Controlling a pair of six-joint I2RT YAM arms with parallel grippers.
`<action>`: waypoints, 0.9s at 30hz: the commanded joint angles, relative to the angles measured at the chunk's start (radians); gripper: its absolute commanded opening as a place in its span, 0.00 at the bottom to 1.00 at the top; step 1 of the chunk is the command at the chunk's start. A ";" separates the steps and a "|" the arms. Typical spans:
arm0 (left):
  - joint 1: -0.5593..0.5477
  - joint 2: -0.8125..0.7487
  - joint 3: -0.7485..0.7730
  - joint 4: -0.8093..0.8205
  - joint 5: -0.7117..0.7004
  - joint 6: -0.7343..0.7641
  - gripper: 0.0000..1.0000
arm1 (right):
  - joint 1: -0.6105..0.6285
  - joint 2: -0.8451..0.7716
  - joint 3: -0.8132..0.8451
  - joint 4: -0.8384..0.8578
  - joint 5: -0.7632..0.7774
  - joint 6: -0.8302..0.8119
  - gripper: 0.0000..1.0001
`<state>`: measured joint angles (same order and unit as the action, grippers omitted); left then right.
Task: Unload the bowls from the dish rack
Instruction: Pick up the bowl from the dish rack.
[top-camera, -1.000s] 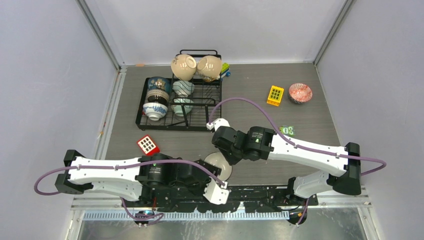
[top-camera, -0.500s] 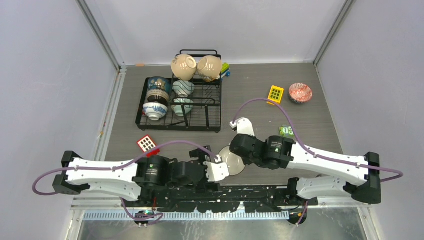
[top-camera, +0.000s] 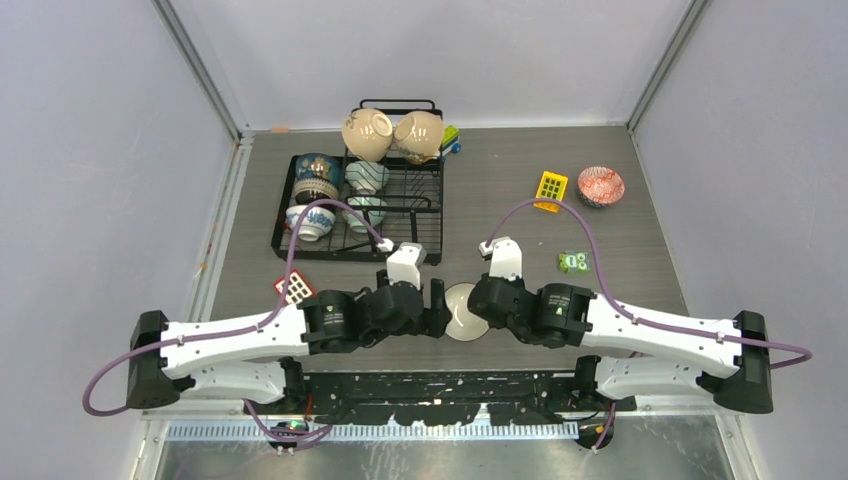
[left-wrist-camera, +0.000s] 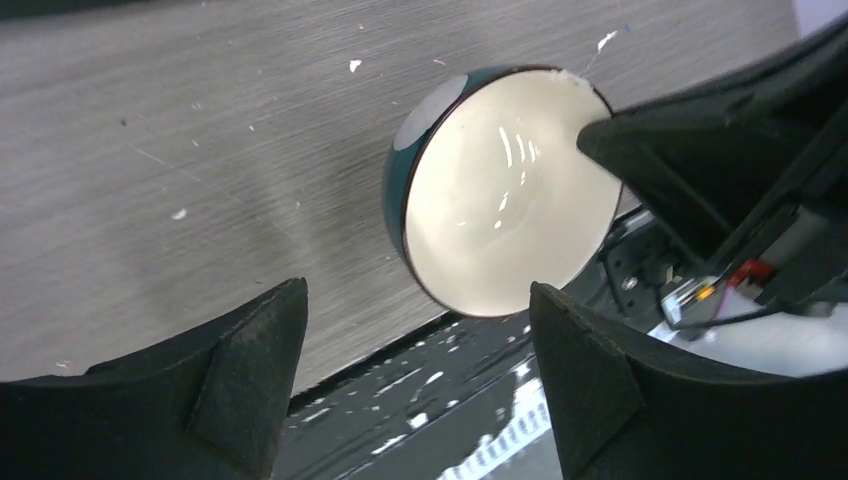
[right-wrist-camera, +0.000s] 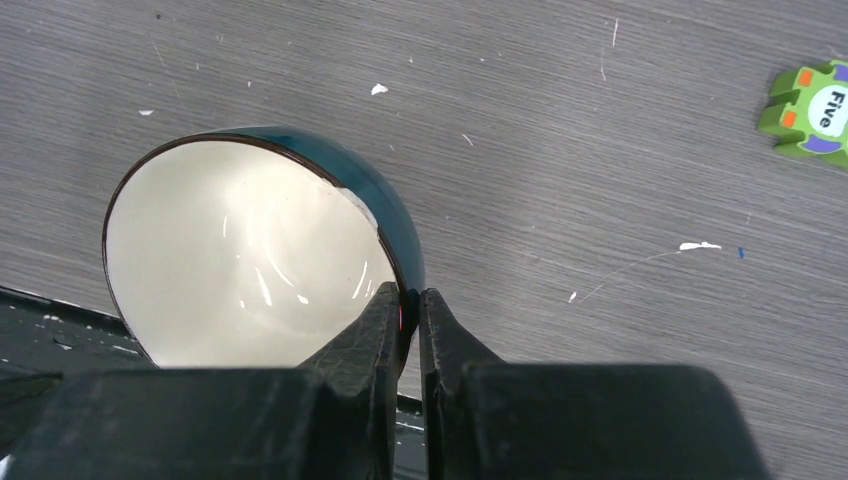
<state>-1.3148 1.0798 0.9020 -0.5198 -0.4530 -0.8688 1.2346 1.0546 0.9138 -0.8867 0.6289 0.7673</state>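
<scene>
A teal bowl (top-camera: 462, 311) with a cream inside (right-wrist-camera: 250, 260) hangs tipped on its side just above the table's near edge. My right gripper (right-wrist-camera: 410, 300) is shut on its rim, one finger inside and one outside. My left gripper (left-wrist-camera: 418, 295) stands open just left of the bowl (left-wrist-camera: 505, 215), facing its inside and not touching it. The black wire dish rack (top-camera: 430, 225) at the back left holds two cream bowls (top-camera: 367, 134) on its raised back. Below them are blue-patterned bowls (top-camera: 318, 176) and pale green bowls (top-camera: 366, 175). A red-patterned bowl (top-camera: 600, 185) sits on the table at the far right.
A yellow block (top-camera: 550, 190) lies beside the red-patterned bowl. A green block (top-camera: 573, 262) lies near my right arm and shows in the right wrist view (right-wrist-camera: 812, 112). A red block (top-camera: 296, 290) lies in front of the rack. The table's black front rail runs just under the teal bowl.
My left gripper has opened, leaving the teal bowl, and swung from the near edge up to the bowl's left. My right arm has swung right and lower, carrying the bowl a little right.
</scene>
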 joint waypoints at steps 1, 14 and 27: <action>0.001 0.033 0.032 -0.004 -0.096 -0.316 0.78 | -0.005 -0.033 0.007 0.133 0.042 0.090 0.01; 0.001 0.116 0.079 -0.133 -0.148 -0.391 0.39 | -0.005 -0.054 0.028 0.143 -0.012 0.143 0.01; 0.000 0.174 0.105 -0.164 -0.149 -0.380 0.20 | -0.005 -0.022 0.042 0.128 -0.032 0.167 0.01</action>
<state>-1.3144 1.2407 0.9623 -0.6647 -0.5575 -1.2346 1.2331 1.0363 0.9031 -0.8234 0.5674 0.8886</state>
